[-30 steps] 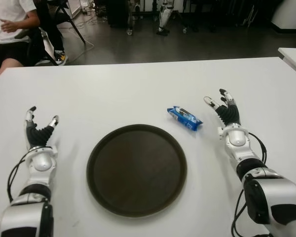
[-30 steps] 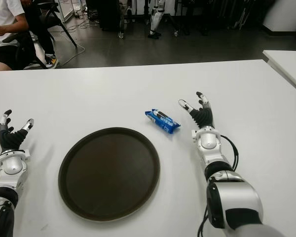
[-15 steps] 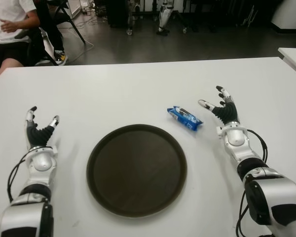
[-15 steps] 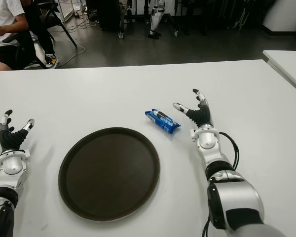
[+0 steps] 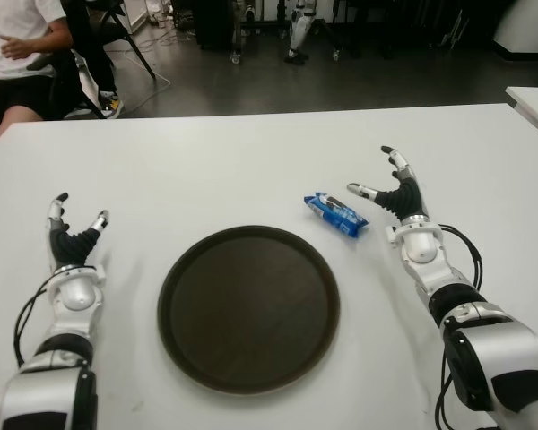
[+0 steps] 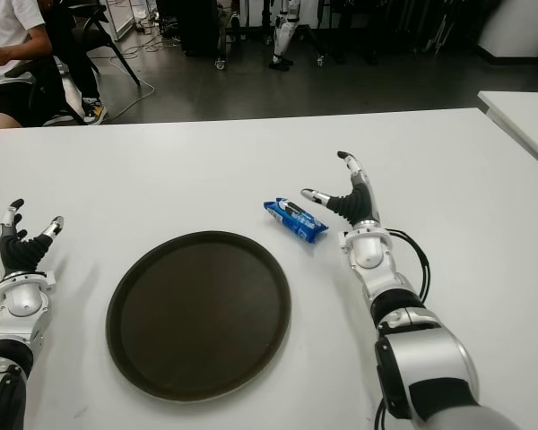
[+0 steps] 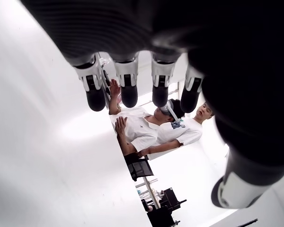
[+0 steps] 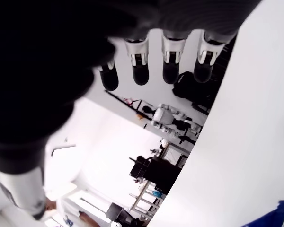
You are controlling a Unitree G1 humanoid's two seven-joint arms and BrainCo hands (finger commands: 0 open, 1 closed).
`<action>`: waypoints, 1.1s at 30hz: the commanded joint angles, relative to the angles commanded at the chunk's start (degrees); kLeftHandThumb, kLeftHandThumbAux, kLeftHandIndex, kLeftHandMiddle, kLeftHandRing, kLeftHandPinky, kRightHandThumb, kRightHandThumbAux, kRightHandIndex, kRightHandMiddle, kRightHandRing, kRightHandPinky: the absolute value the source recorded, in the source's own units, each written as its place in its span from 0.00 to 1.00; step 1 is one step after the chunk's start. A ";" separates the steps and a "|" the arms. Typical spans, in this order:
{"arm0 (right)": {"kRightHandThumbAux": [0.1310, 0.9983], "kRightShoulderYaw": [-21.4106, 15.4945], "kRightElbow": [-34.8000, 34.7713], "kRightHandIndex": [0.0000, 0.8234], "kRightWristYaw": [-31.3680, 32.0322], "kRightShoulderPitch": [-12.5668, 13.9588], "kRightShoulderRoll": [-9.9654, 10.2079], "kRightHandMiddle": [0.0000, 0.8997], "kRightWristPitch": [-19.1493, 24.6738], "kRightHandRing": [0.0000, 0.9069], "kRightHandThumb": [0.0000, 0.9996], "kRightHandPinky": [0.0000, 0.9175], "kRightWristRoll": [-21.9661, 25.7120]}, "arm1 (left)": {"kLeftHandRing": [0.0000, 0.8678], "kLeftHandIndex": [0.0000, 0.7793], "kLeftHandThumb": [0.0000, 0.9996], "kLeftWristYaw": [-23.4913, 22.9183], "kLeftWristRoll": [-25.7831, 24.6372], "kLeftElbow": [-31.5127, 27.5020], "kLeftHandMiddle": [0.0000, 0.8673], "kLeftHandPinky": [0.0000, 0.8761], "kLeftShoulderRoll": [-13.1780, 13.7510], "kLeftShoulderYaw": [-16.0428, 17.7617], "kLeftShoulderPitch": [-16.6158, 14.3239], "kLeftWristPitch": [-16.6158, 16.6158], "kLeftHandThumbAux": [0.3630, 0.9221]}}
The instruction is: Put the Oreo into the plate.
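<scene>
Oreo [image 5: 335, 214]: a small blue wrapped packet with white and dark print, lying flat and at a slant on the white table [image 5: 251, 161], just beyond the far right rim of the plate and not on it.
Plate [image 5: 248, 307]: a round, dark brown tray with a low rim, holding nothing, between the two hands.
Right hand [image 5: 394, 190]: beside the packet on its right, near but apart from it, fingers spread wide and holding nothing.
Left hand [image 5: 72, 238]: shows left of the plate, fingers spread, holding nothing.
Right wrist view: four extended fingertips [image 8: 171, 69] over the table edge, and a blue corner of the packet at the picture's margin.
Left wrist view: seated people [image 7: 154, 132] past the straight fingertips; the eye views show one person [image 5: 22, 54] and the leg of another, at the far left corner.
</scene>
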 joint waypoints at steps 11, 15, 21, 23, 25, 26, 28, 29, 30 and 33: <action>0.63 4.92 -0.70 0.00 -3.42 -1.29 0.16 0.09 3.58 0.12 0.00 0.18 -5.22 | 0.00 0.03 0.00 0.19 0.93 -0.12 0.02 0.00 0.25 -0.97 0.21 -0.25 0.58; 0.63 6.78 -0.95 0.00 -4.05 -1.92 0.07 0.16 5.60 0.23 0.00 0.30 -7.06 | 0.00 0.03 0.00 0.35 1.19 -0.08 0.02 0.00 0.30 -1.07 0.22 -0.22 0.58; 0.57 9.70 -2.92 0.00 -2.35 -5.08 1.82 0.10 15.05 0.18 0.00 0.29 -9.55 | 0.00 0.02 0.00 0.55 1.16 -0.05 0.01 0.00 -0.12 -0.79 0.15 -0.53 0.60; 0.56 10.90 -3.74 0.00 -0.89 -5.97 1.80 0.06 18.68 0.14 0.00 0.24 -10.57 | 0.00 0.02 0.00 0.46 0.95 -0.02 0.01 0.00 -0.25 -0.60 0.08 -0.66 0.58; 0.56 11.99 -4.49 0.00 0.29 -6.43 1.69 0.04 21.69 0.10 0.00 0.17 -11.54 | 0.00 0.02 0.00 0.35 0.73 0.03 0.01 0.00 -0.37 -0.41 -0.01 -0.73 0.58; 0.56 12.22 -4.89 0.00 0.60 -6.43 1.67 0.03 22.52 0.08 0.00 0.15 -11.73 | 0.00 0.02 0.00 0.33 0.69 0.04 0.01 0.00 -0.39 -0.37 -0.03 -0.75 0.58; 0.56 12.95 -5.78 0.00 1.30 -6.44 1.57 0.03 23.96 0.07 0.00 0.13 -12.26 | 0.00 0.02 0.00 0.21 0.60 0.04 0.01 0.00 -0.45 -0.29 -0.04 -0.78 0.58; 0.56 13.66 -6.29 0.00 1.97 -6.64 1.52 0.02 25.08 0.06 0.00 0.12 -12.87 | 0.00 0.02 0.00 0.14 0.53 0.01 0.01 0.00 -0.53 -0.24 -0.05 -0.82 0.58; 0.57 14.17 -6.73 0.00 2.48 -6.76 1.48 0.02 25.94 0.05 0.00 0.10 -13.29 | 0.00 0.02 0.00 0.10 0.48 -0.01 0.01 0.00 -0.58 -0.21 -0.06 -0.85 0.57; 0.58 15.48 -7.96 0.00 4.47 -7.46 1.57 0.01 28.85 0.03 0.00 0.08 -14.31 | 0.00 0.02 0.00 0.04 0.38 -0.12 0.00 0.00 -0.72 -0.17 -0.05 -1.12 0.56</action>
